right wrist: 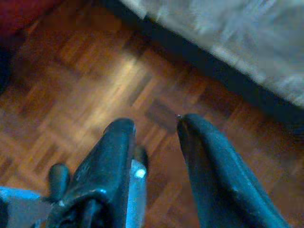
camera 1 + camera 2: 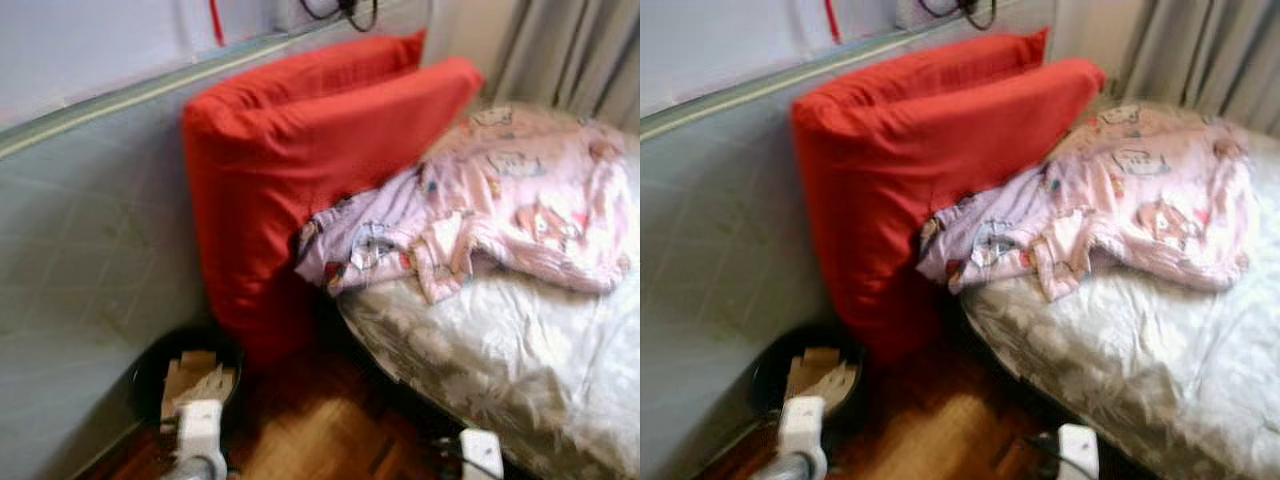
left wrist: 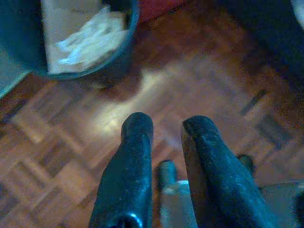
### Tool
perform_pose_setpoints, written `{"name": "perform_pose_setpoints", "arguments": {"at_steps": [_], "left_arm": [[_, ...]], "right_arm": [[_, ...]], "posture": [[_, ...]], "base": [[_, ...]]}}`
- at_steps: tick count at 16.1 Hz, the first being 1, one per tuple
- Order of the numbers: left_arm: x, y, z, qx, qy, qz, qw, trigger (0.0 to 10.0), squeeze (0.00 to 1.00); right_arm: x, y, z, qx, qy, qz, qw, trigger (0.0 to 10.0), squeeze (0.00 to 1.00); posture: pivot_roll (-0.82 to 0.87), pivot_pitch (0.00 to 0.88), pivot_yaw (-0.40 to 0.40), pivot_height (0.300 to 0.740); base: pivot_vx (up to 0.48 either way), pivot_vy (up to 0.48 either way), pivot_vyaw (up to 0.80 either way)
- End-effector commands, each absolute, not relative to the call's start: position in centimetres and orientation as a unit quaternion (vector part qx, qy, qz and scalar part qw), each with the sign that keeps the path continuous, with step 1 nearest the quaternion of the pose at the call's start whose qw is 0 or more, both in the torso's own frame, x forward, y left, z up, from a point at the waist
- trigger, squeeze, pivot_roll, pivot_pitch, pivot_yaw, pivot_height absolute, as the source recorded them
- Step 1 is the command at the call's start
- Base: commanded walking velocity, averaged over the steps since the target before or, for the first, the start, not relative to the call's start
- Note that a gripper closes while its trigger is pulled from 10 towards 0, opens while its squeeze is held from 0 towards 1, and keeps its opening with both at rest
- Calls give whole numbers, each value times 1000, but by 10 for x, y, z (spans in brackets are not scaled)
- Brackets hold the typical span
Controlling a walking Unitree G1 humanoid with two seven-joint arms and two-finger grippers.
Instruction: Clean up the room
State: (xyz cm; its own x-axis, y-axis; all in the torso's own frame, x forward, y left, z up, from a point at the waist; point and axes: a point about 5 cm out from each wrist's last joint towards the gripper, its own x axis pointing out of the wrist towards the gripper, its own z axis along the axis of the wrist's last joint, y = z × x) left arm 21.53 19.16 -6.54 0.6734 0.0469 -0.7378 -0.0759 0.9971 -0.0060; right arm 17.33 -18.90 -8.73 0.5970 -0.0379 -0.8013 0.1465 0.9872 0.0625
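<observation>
The crumpled pink blanket (image 2: pixel 510 205) is heaped on the bed (image 2: pixel 520 370), far and right, its long axis running left-right against one folded red cushion (image 2: pixel 300 160). The right gripper (image 1: pixel 154 126) is nearer, low over the floor, slightly parted, empty; the left gripper (image 3: pixel 166 128) likewise, by the bin (image 2: pixel 150 375).

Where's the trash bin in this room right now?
The dark bin, holding cardboard and paper scraps, sits on the wooden floor at the lower left of the head views, against the grey wall panel and just left of the red cushion.
</observation>
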Motion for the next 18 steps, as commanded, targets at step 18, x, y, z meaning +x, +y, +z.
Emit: {"name": "perform_pose_setpoints", "arguments": {"at_steps": [18], "left_arm": [[211,202,-66,-10,406,48,912,10000,0]], "right_arm": [[156,-191,-94,79,457,-72,883,10000,0]], "posture": [[24,49,-22,740]], "base": [[242,0,-173]]}}
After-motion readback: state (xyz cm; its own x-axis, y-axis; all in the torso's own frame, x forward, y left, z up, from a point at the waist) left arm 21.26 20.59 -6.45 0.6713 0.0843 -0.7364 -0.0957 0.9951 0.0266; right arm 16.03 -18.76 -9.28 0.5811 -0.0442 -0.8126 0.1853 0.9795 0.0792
